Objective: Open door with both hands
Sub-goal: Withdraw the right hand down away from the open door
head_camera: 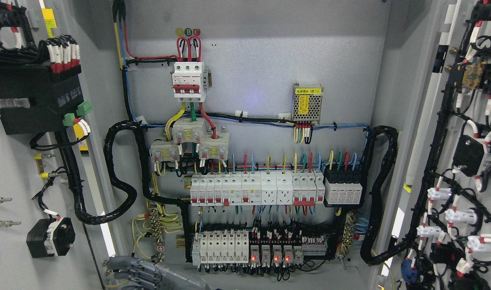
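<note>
A: Both doors are standing wide open here. The left door (pixel 11 161) is filling the left edge, its inner face showing a black module (pixel 36 96) with red and white wire ends on top.

B: And the right door (pixel 467 153) is swung out on the far side, carrying black cable bundles and white lamp backs (pixel 459 217).

A: Between them, the cabinet back panel (pixel 269 60) is sitting fully exposed. A red and white main breaker (pixel 188 80) is up top, and a small metal power supply (pixel 307 102) is off to its right.

B: Two breaker rows are running lower down, with red indicator lights (pixel 265 257) glowing along the bottom one.

A: Now the right hand (pixel 136 272) is showing at the bottom edge, left of the middle, down by the cabinet floor.

B: Grey fingers (pixel 122 264) are lying side by side, gently bent, gripping nothing. It is touching neither door.

A: The left hand is nowhere in view.
</note>
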